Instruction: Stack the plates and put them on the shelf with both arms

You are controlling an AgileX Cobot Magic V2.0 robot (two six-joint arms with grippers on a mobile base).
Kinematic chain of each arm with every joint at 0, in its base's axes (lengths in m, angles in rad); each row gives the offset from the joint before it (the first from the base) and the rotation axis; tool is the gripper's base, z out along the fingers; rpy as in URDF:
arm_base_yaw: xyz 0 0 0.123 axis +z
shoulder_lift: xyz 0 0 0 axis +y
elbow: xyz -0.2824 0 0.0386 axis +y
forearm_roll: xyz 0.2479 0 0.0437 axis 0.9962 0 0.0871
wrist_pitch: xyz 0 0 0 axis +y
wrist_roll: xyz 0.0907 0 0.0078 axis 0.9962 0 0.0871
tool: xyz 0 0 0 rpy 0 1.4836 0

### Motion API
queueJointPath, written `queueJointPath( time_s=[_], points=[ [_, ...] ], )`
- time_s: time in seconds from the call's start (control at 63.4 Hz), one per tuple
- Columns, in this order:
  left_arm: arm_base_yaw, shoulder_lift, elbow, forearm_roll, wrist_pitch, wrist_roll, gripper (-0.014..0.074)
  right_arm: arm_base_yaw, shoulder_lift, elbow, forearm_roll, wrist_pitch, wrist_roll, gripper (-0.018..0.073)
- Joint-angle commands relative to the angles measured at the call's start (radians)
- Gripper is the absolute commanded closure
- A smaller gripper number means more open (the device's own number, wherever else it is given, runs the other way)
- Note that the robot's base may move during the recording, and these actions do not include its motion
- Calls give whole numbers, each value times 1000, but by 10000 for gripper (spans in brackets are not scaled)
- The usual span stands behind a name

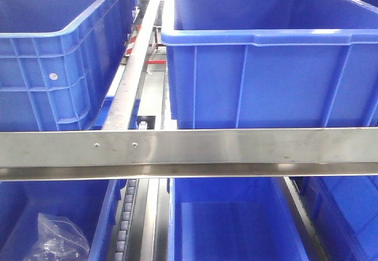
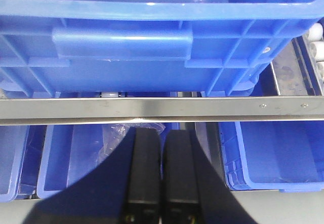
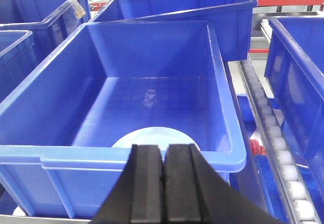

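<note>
Right gripper [image 3: 163, 183]: fingers pressed together, nothing between them.
Plate [image 3: 152, 136]: just beyond the right fingertips, flat on the floor of the blue crate [image 3: 30, 112].
In the way: the crate's near wall, between pincer and plate.
Left gripper [image 2: 162, 178]: fingers together, empty.
Ahead of left: shelf rail [image 2: 162, 108], a second crate [image 2: 121, 41] above it.

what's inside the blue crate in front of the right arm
A round white plate lies on the floor of the blue crate. The crate's front rim and the right end effector cover its near edge.
</note>
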Motion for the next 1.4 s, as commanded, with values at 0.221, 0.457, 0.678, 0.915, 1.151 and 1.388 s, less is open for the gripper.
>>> queueJointPath(
  time_s=[0.221,0.457,0.678,0.915,1.151,1.388],
  points=[
    [-4,-6,-25,-3,-72,-5,510,-6,-2,-28,-7,-91,-5,538],
    [-4,-6,-25,-3,-72,-5,510,-6,-101,-12,-7,-44,-5,538],
    [-4,-6,-25,-3,-72,-5,510,-72,-303,142,-7,-5,-5,538],
    [-4,-6,-25,-3,-72,-5,510,-99,-522,342,-7,-5,-4,538],
    [-4,-6,-25,-3,-74,-5,510,-100,-595,440,0,-20,4,538],
    [-4,-6,-25,-3,-74,-5,510,-100,-595,440,0,-24,3,538]
  ],
)
